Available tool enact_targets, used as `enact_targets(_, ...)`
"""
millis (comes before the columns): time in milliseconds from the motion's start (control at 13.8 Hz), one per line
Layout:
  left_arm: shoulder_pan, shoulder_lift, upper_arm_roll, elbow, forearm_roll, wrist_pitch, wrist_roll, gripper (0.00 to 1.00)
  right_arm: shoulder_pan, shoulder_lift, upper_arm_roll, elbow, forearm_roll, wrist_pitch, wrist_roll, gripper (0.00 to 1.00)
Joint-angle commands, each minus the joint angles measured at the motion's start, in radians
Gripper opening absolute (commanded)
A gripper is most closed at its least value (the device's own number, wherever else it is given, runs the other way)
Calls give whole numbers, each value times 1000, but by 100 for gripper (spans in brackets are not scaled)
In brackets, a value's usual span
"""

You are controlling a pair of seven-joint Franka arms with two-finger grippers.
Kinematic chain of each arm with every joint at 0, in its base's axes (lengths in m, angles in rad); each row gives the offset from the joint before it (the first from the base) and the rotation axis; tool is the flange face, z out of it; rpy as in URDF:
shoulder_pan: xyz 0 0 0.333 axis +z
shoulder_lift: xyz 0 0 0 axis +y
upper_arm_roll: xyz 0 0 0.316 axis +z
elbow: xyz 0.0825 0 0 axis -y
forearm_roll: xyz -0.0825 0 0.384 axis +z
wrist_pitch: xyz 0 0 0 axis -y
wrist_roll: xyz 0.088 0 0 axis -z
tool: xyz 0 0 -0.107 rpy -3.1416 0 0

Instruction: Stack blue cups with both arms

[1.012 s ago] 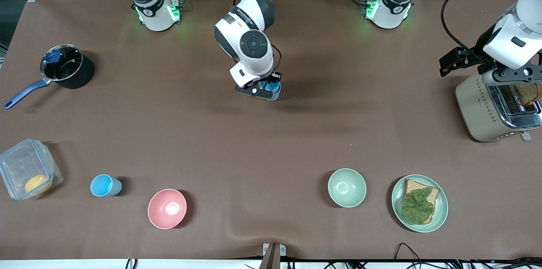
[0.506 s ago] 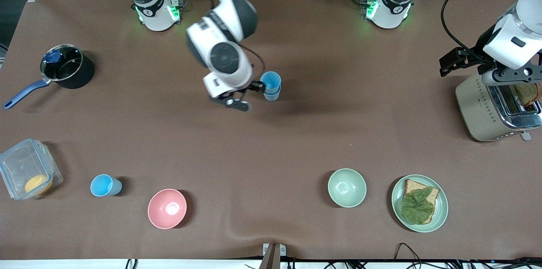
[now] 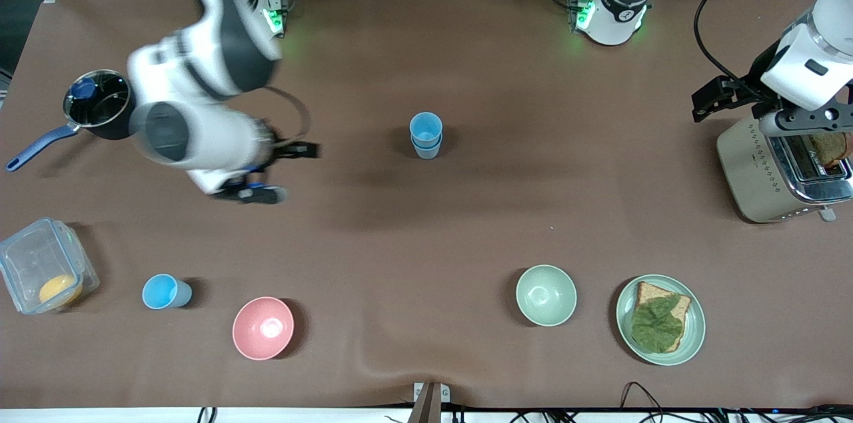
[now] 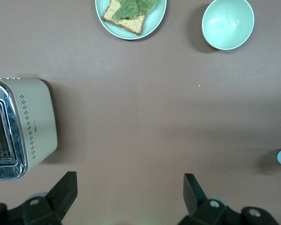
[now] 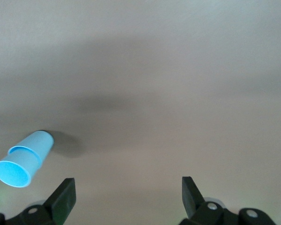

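Two blue cups stand nested as a stack [image 3: 426,135] in the middle of the table; the stack also shows in the right wrist view [image 5: 23,158]. A third blue cup [image 3: 165,292] stands alone near the front edge, toward the right arm's end. My right gripper [image 3: 290,173] is open and empty over bare table, between the stack and the pot; its fingers [image 5: 64,194] stand wide apart. My left gripper [image 3: 708,98] is open and empty, waiting in the air beside the toaster; its fingers [image 4: 65,187] are spread.
A black pot [image 3: 100,106] with a blue handle and a clear box [image 3: 43,266] sit at the right arm's end. A pink bowl [image 3: 262,328], a pale green bowl [image 3: 546,294] and a plate with toast [image 3: 660,320] line the front. A toaster [image 3: 766,170] is at the left arm's end.
My right gripper let go of the top cup on the stack, opened, and swung away toward the right arm's end of the table. The left arm has not moved.
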Motion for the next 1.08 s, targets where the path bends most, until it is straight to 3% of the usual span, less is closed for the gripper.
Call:
enact_targets(0, 5, -1, -4, -3, 6, 11, 24, 100, -131, -60, 22, -58, -80, -3, -185, 100)
enact_targets(145, 0, -1, -4, -1, 6, 11, 24, 100, -199, -89, 22, -96, -159, 23, -285, 100)
enact_targets(434, -1, -4, -4, 0, 6, 11, 23, 100, -295, -127, 22, -112, -168, 50, -379, 100)
enact_targets(795, -1, -7, -4, 2, 6, 10, 23, 100, -320, -304, 20, -121, -168, -3, -377, 100)
enact_targets(1012, 3, -6, -4, 28, 6, 5, 20, 100, -352, -312, 28, -119, -165, -9, -377, 100)
